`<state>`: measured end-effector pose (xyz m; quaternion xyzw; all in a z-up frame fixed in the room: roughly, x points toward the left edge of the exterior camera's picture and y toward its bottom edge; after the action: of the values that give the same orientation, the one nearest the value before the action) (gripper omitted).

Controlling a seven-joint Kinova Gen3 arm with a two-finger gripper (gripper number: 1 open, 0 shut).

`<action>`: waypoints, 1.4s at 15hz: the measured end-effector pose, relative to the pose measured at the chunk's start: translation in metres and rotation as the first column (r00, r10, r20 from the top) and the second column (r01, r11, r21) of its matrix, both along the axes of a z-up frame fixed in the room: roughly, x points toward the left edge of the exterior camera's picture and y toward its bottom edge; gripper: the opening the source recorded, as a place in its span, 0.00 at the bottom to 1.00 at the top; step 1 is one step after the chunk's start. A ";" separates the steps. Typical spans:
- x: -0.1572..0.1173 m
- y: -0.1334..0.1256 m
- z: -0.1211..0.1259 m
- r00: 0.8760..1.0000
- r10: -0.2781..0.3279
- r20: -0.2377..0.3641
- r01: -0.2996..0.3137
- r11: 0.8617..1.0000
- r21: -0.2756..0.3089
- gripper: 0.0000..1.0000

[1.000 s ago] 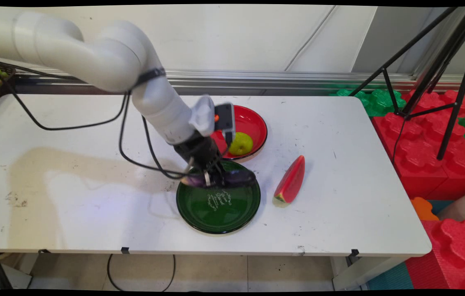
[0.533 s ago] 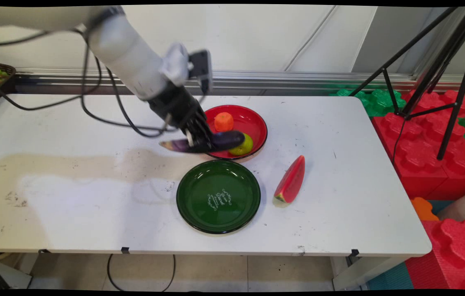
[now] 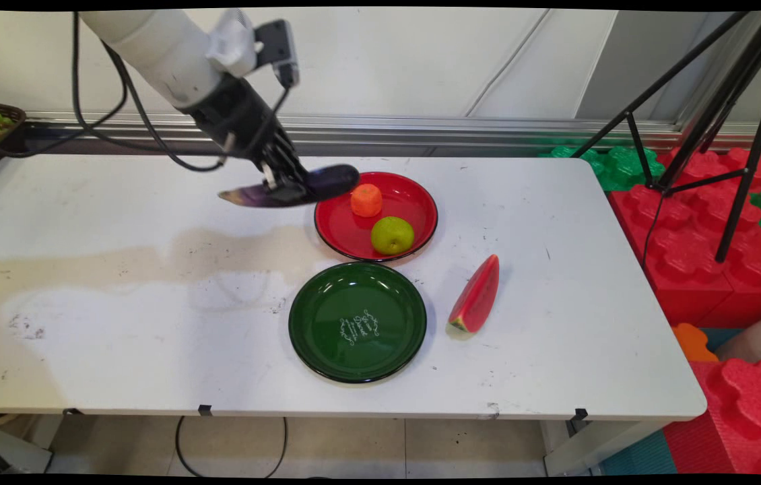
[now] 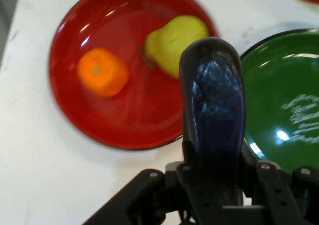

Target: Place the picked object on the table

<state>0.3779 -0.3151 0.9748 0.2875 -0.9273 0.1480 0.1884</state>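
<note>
While the scuffed white table (image 3: pixel 555 202) stood before a pale panelled wall, the black two-finger gripper (image 3: pixel 279 185) was clamped on a glossy dark purple eggplant (image 3: pixel 333 180), held aloft left of the round red plate (image 3: pixel 421 202); its fingers were largely hidden.

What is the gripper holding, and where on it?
The gripper holds the eggplant around its middle, lifted above the table, left of the red plate.

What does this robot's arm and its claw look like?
A smooth, rounded white arm ends in a black two-finger gripper built of jointed metal links. Loose black cables hang from it, and a small dark box is mounted beside the wrist.
</note>
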 end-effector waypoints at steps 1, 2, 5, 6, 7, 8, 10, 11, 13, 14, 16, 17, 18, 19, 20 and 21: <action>0.005 -0.002 0.002 1.000 0.018 0.005 -0.018 1.000 -0.003 0.00; 0.013 -0.005 0.003 0.999 0.046 0.012 -0.046 0.999 -0.006 0.00; 0.029 -0.012 0.004 0.993 0.113 0.029 -0.112 0.994 -0.011 0.00; 0.035 -0.016 0.002 0.989 0.144 0.037 -0.144 0.990 -0.012 0.00; 0.041 -0.021 -0.001 0.982 0.184 0.044 -0.184 0.983 -0.014 0.00; 0.047 -0.025 -0.005 0.973 0.224 0.051 -0.224 0.975 -0.014 0.00; 0.055 -0.031 -0.012 0.959 0.276 0.061 -0.276 0.961 -0.012 0.00; 0.058 -0.034 -0.017 0.951 0.303 0.067 -0.303 0.953 -0.010 0.00; 0.063 -0.040 -0.026 0.938 0.336 0.081 -0.336 0.942 -0.004 0.00; 0.065 -0.042 -0.030 0.934 0.346 0.087 -0.347 0.938 -0.001 0.00; 0.070 -0.050 -0.044 0.923 0.371 0.106 -0.374 0.927 0.010 0.00; 0.072 -0.054 -0.053 0.917 0.381 0.116 -0.385 0.923 0.015 0.00; 0.075 -0.057 -0.060 0.913 0.388 0.123 -0.393 0.919 0.020 0.00; 0.077 -0.061 -0.069 0.910 0.393 0.130 -0.400 0.916 0.026 0.00; 0.079 -0.065 -0.078 0.907 0.398 0.136 -0.406 0.913 0.033 0.00; 0.080 -0.068 -0.086 0.906 0.401 0.139 -0.409 0.912 0.039 0.00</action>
<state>0.4582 -0.3828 0.8885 0.4698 -0.8620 0.1708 0.0839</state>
